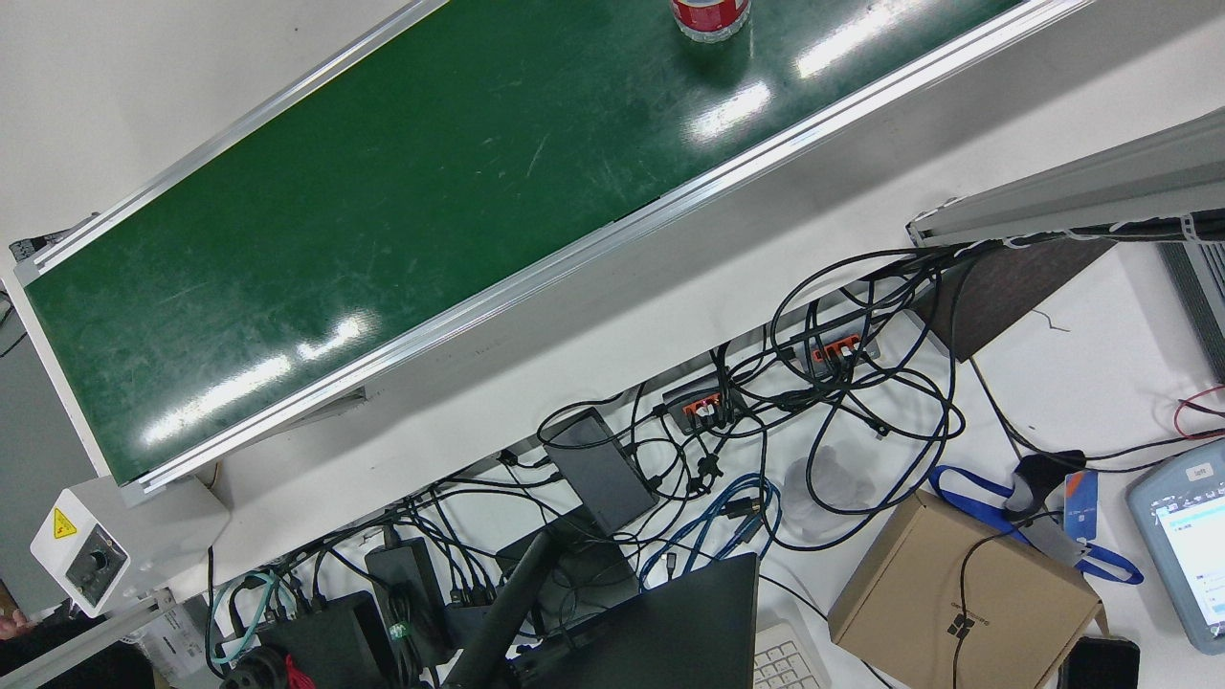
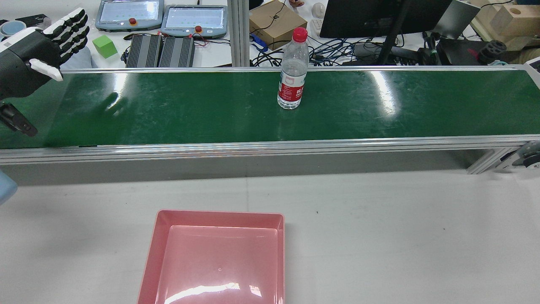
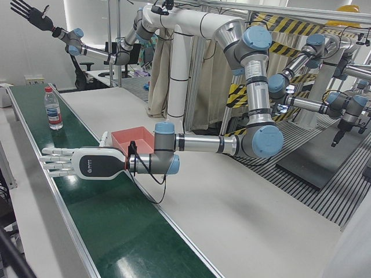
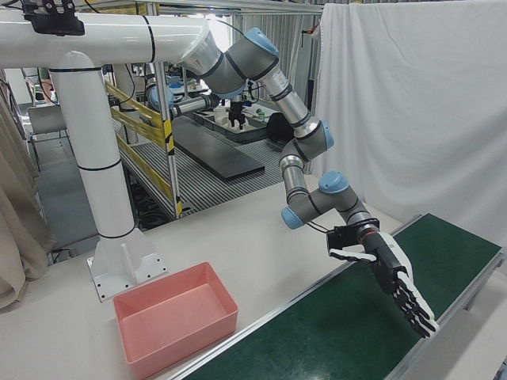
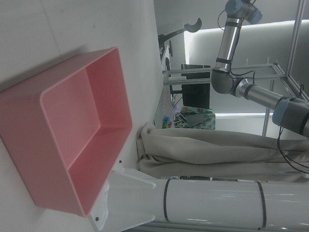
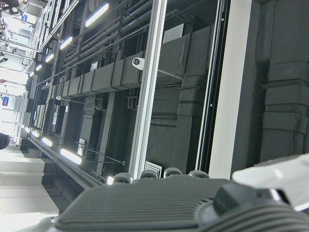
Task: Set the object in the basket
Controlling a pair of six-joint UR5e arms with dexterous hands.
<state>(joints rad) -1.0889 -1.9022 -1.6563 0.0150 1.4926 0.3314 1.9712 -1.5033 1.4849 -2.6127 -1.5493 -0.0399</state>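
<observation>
A clear water bottle (image 2: 293,69) with a red cap stands upright on the green belt (image 2: 211,109), about midway across its width and about midway along its length. The pink basket (image 2: 217,257) sits empty on the white table (image 2: 379,236), in from the table's edge, apart from the belt. The left hand (image 2: 44,46) hovers over the belt's left end, fingers spread flat and holding nothing; the left-front view shows it (image 3: 81,163) palm-flat above the belt, well apart from the bottle (image 3: 53,108). The right hand (image 3: 29,13) is raised high in the air with its fingers splayed, empty, far from the belt.
</observation>
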